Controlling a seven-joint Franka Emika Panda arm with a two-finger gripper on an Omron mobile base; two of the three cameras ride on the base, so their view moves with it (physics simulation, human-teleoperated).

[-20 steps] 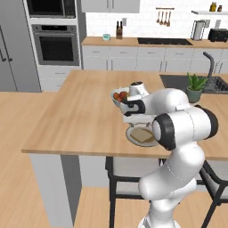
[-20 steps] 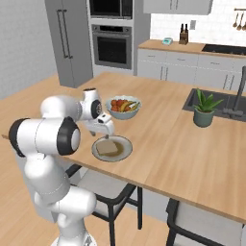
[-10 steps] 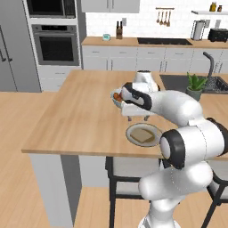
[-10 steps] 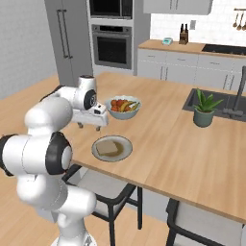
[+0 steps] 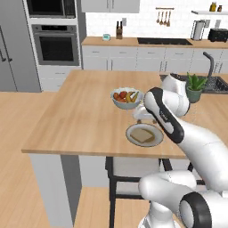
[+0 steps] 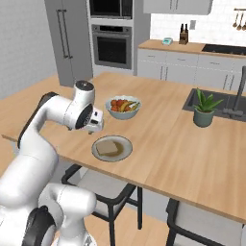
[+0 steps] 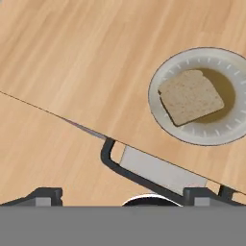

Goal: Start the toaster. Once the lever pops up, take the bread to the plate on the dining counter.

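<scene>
Light wood tabletop [image 5: 75, 116] stretches under me, carrying the plate [image 5: 130, 135] with the bread [image 5: 143, 135] lying flat on it, near the front edge. Just behind sits a bowl of fruit [image 5: 126, 97]. My claw [image 6: 97, 124] hangs beside the plate with fingers spread wide, holding nothing.

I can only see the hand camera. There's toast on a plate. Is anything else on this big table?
Observer: Yes, a grey bowl of fruit stands just behind the plate.
Operator: Anything more?
Observer: A potted plant stands beside a sink, off to the right on the dining counter.
Operator: Where's the toaster?
Observer: The toaster sits far off, on the worktop by the tiled wall.
</scene>
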